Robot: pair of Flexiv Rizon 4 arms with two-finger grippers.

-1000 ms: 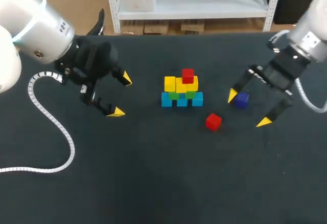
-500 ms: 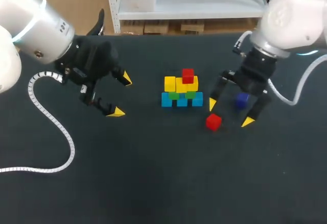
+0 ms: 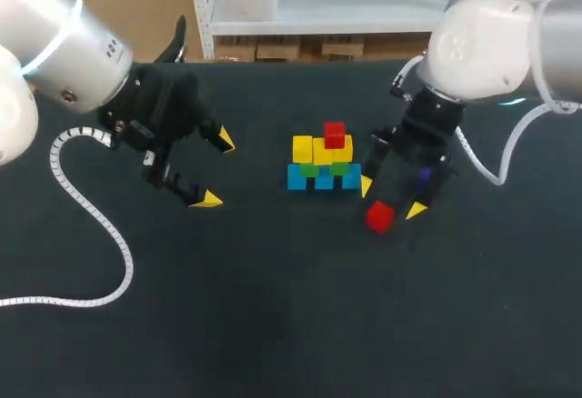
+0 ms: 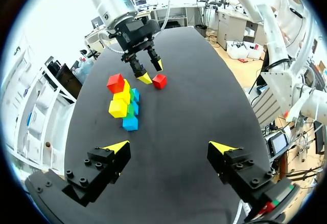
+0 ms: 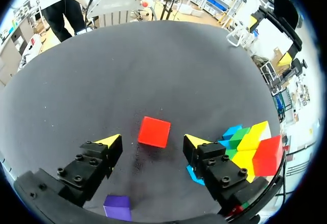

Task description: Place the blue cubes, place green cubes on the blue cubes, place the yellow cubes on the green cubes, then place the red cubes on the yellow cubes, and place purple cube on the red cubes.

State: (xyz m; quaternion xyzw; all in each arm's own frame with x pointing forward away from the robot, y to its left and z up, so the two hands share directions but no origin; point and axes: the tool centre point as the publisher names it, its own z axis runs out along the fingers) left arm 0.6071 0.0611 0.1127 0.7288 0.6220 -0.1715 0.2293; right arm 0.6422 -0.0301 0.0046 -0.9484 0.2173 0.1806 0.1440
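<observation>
- The right tool [image 3: 391, 197] hangs low over the worktop [image 3: 273, 307] with its two yellow-tipped fingers spread wide and nothing held between them.
- In the right wrist view, a loose red cube [image 5: 154, 132] lies flat on the worktop between those fingers and slightly ahead of the tips. It touches neither one.
- The step in hand looks like picking up this red cube [image 3: 379, 217] to set it on the yellow layer.
- To do it well, the tool should centre over the cube, turn so its fingers meet two flat faces squarely, and descend straight before closing.
- One finger hangs close to the stack [image 3: 325, 164], so a clean vertical descent and lift would avoid nudging it.
- The red cube is small, bright and sharp-edged, with a plain face up. It sits slightly turned against the line of the fingers.
- The stack stands just beside it: blue cubes at the base, green above them, yellow above those, and one red cube [image 3: 335, 134] on top.
- A purple cube [image 5: 117, 207] rests on the worktop under the right tool's body.
- The left tool [image 3: 216, 170] is also spread and empty, and hangs well apart from the stack.
</observation>
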